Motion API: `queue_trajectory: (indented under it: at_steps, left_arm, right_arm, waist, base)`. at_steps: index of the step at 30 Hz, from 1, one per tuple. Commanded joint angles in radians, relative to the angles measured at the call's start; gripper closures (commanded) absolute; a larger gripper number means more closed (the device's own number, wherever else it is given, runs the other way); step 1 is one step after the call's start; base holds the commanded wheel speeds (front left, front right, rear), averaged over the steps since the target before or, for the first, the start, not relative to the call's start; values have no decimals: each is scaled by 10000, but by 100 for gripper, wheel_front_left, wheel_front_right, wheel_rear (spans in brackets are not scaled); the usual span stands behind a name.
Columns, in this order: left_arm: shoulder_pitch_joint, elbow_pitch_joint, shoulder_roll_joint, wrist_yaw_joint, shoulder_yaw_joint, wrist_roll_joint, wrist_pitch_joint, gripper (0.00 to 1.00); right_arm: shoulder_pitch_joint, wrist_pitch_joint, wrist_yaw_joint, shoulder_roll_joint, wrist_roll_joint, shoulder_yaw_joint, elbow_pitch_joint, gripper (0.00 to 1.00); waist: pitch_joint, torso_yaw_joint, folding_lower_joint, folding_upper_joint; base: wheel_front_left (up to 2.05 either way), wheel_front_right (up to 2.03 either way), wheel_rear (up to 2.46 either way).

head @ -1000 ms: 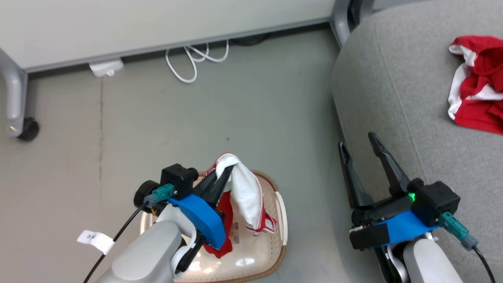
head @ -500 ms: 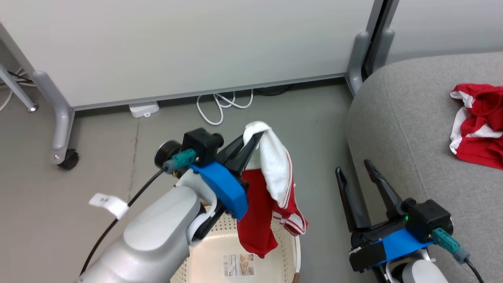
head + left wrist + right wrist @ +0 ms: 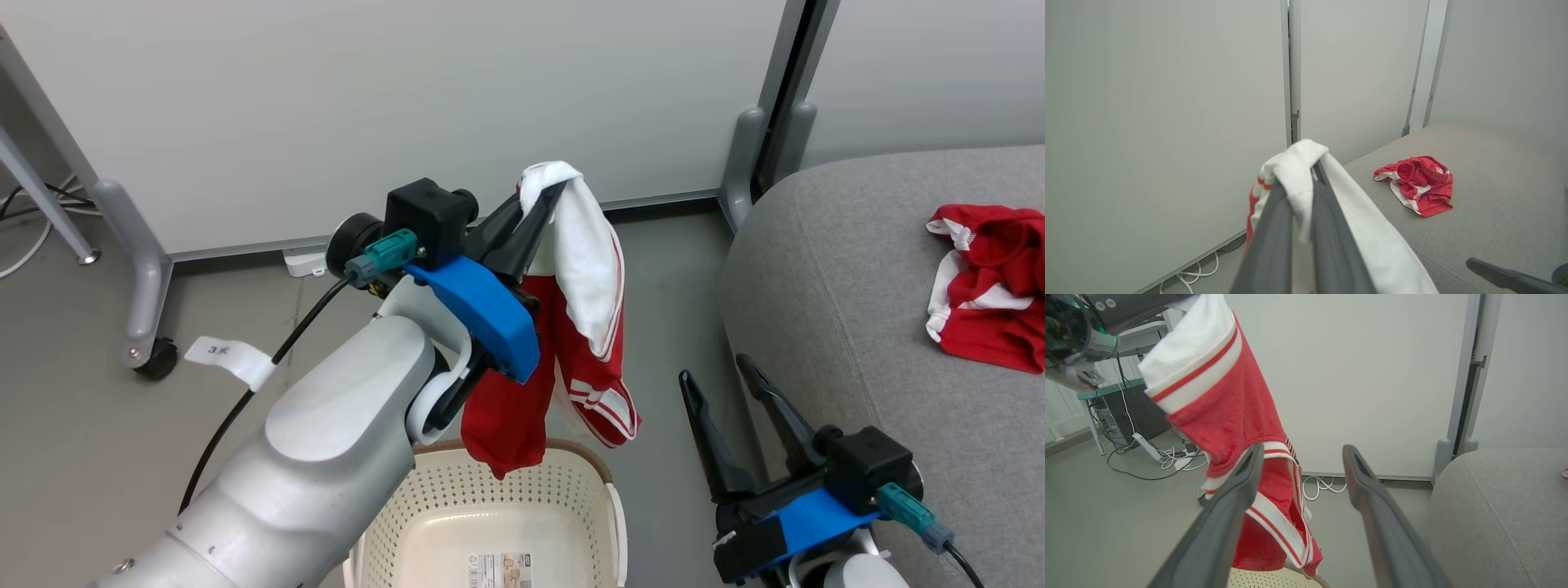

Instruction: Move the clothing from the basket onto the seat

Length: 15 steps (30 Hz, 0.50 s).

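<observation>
Halfway: first garment (image 3: 988, 310) on sofa (image 3: 824, 310), well in from edge; second garment (image 3: 588, 261) hangs pinched in left gripper (image 3: 543, 200) above basket (image 3: 608, 506), transfer to sofa remaining. Right gripper (image 3: 713, 367) wide, empty.

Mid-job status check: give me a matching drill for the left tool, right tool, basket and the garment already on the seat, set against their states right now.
1. left tool
2. right tool
3. basket
4. crumpled garment

A. open, holding nothing
B. lying on the sofa
C. shut on the hanging garment
D. on the floor, beneath the hanging garment

Pairs: 1-C, 2-A, 3-D, 4-B
</observation>
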State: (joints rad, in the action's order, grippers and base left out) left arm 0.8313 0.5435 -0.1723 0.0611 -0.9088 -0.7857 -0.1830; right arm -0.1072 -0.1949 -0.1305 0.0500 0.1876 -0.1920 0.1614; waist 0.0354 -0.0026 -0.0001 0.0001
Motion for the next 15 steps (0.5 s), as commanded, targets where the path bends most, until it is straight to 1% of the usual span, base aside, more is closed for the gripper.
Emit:
queue_trajectory:
  at_steps: [1,9,15]
  left_arm:
    - [175,26,40,-54,39,-62,61,100]
    - [219,137,136,-82,-87,-133,277,100]
    - [256,229,217,-62,-171,-151,275,100]
  right_arm:
    - [130,31,-5,8,81,-38,27,0]
    - [35,157,-5,8,110,-326,95,0]
    - [-147,284,-5,8,168,-862,214,0]
  waist:
    - [-7,-10,1,-1]
    - [81,-67,1,-1]
    - [148,-80,1,-1]
  base:
    - [0,0,0]
    - [0,0,0]
    - [0,0,0]
